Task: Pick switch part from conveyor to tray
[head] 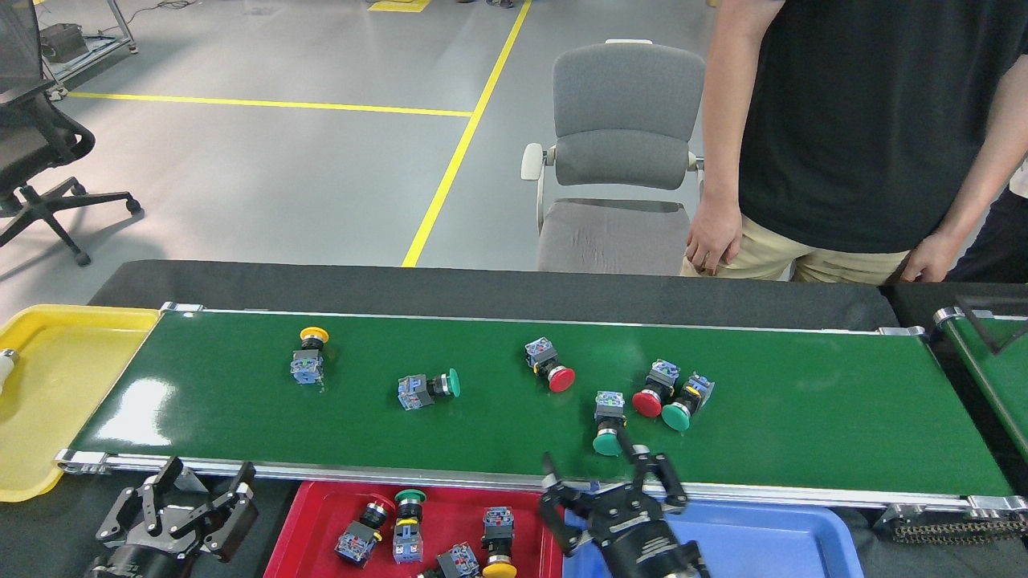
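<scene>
The green conveyor (241, 417) carries several switch parts: a yellow-capped one (308, 355), a green-capped one (428, 388), a red-capped one (550, 366), and a cluster of a green one (608, 423), a red one (654, 390) and a green one (687, 401). The red tray (454, 507) below the front rail holds several more switch parts, one with a yellow cap (499, 568). My right gripper (612, 482) is open and empty at the front rail, just below the green-capped part of the cluster. My left gripper (181, 504) is open and empty, left of the red tray.
A blue tray (791, 539) lies right of the red one, and a yellow tray (56, 385) sits at the belt's left end. A person (851, 136) stands behind the belt at the right, beside a grey chair (620, 152). A second green belt (992, 369) starts at far right.
</scene>
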`<action>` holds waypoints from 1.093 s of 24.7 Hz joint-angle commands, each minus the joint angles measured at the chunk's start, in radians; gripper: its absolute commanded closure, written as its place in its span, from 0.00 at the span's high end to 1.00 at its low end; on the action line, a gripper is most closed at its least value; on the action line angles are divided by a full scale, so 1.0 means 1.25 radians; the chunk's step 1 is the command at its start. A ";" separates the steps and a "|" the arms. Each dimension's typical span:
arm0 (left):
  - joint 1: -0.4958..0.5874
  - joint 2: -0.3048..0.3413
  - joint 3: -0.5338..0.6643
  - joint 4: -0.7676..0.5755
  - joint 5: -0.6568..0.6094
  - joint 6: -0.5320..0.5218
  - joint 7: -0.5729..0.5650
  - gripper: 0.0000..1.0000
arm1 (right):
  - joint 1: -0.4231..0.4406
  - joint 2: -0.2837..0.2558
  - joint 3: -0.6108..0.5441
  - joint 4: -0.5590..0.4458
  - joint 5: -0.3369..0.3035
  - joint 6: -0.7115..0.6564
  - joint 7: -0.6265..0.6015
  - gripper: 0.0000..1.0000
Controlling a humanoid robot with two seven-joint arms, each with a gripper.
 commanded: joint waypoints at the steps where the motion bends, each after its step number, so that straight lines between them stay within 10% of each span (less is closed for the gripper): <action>1: -0.007 0.009 0.006 -0.006 0.003 0.002 0.001 1.00 | 0.033 0.002 -0.045 -0.015 -0.002 0.076 -0.030 1.00; 9: -0.163 0.032 -0.021 0.127 -0.009 0.003 -0.010 1.00 | 0.087 0.037 -0.113 -0.014 -0.007 0.088 -0.069 1.00; 19: -0.465 0.030 -0.085 0.503 -0.098 0.011 0.001 1.00 | -0.149 0.003 0.082 0.122 0.002 0.071 0.094 1.00; 27: -0.587 0.025 -0.158 0.719 -0.097 0.090 0.059 1.00 | -0.276 0.094 0.105 0.289 0.002 -0.033 0.100 1.00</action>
